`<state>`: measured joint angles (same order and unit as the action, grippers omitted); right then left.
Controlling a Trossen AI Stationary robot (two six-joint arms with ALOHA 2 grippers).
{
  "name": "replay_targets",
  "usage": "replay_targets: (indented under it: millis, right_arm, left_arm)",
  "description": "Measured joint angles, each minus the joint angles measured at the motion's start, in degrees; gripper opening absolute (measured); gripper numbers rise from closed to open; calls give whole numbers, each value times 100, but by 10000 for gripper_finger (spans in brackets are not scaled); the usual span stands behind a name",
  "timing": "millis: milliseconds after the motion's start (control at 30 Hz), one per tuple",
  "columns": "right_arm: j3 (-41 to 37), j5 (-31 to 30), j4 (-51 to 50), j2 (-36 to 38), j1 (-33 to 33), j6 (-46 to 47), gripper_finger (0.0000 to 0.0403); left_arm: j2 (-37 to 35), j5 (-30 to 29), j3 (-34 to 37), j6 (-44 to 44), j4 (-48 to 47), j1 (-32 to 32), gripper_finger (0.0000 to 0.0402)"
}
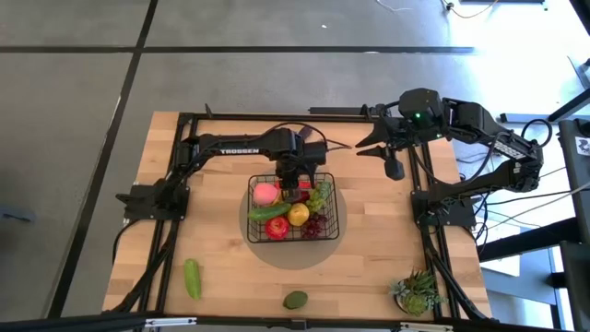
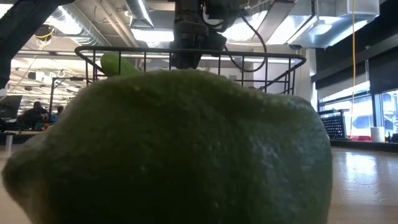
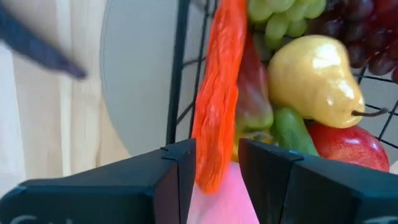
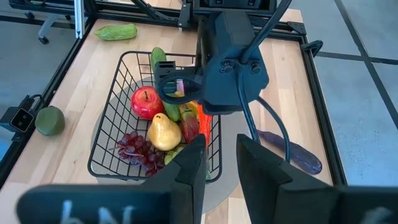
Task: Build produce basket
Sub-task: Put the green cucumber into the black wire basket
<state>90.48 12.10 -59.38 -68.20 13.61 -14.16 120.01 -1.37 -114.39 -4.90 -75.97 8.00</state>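
Note:
The black wire basket [image 1: 328, 224] stands on a round grey mat at the table's middle. It holds a pink peach [image 1: 265, 192], a red fruit [image 4: 145, 101], a yellow pear-shaped fruit [image 3: 314, 78], green grapes [image 3: 283, 15], dark red grapes [image 4: 134, 148] and a cucumber [image 4: 158, 57]. My left gripper [image 3: 216, 152] is over the basket's far part, pointing down, shut on an orange-red chilli [image 3: 219, 74]. My right gripper [image 4: 221, 155] is open and empty, high above the table's far right [image 1: 380, 148]. My left gripper pinches the chilli between its two fingers near one end [image 3: 210, 163]. The fingers come from above, pointing down, and lie across the chilli. The chilli lies about level, stretching right from the fingers along the basket's far wall, above the peach and the other fruit.
A purple eggplant [image 4: 292, 152] lies on the table beyond the basket's far side. A green cucumber [image 1: 192, 277] lies near the front left. A lime [image 1: 295, 300] sits at the front edge and fills the low view [image 2: 174, 149]. A spiky potted plant [image 1: 417, 293] stands front right.

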Motion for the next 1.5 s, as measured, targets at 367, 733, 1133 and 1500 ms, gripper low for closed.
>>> replay_targets:
  millis: [367, 733, 1133, 1500]
  right_arm:
    - [0, 254, -37, 119, -3, -176, 84]
    - [0, 1220, -345, 127, -272, -795, 84]
    - [0, 2385, -762, 125, -765, -1785, 84]
    - [0, 2551, -815, 122, -861, -2392, 84]
  left_arm:
    - [-490, -57, -553, -925, -740, -166, 108]
    - [-1229, -90, -577, -2734, -937, -869, 108]
    - [-1410, 250, -568, -5979, -1407, -2264, 108]
    - [-1410, -960, -568, -9719, -1405, -3844, 108]
